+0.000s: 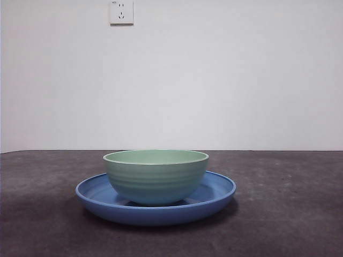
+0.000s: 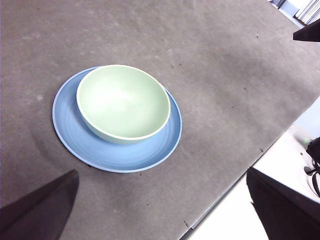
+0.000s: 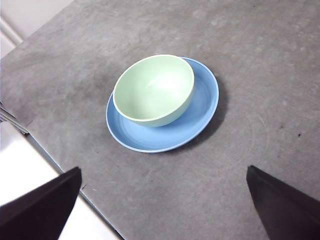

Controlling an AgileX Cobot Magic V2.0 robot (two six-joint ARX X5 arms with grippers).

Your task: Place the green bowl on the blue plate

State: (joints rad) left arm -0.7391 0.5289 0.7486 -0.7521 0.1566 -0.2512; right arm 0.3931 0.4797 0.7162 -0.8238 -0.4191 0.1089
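The green bowl point(image 1: 155, 175) stands upright inside the blue plate point(image 1: 214, 195) on the dark grey table. The bowl is empty and sits a little off the plate's centre. Both also show in the left wrist view, bowl point(image 2: 122, 102) and plate point(image 2: 105, 150), and in the right wrist view, bowl point(image 3: 154, 90) and plate point(image 3: 165, 135). My left gripper point(image 2: 165, 210) is open and empty, raised well back from the plate. My right gripper point(image 3: 165, 210) is open and empty, also high and away from it. Neither gripper shows in the front view.
The table's edge and a white surface beyond it show near each arm point(image 2: 260, 200) point(image 3: 30, 165). A black tip of the other arm point(image 2: 307, 34) shows at a corner of the left wrist view. A wall socket point(image 1: 121, 12) sits on the white back wall.
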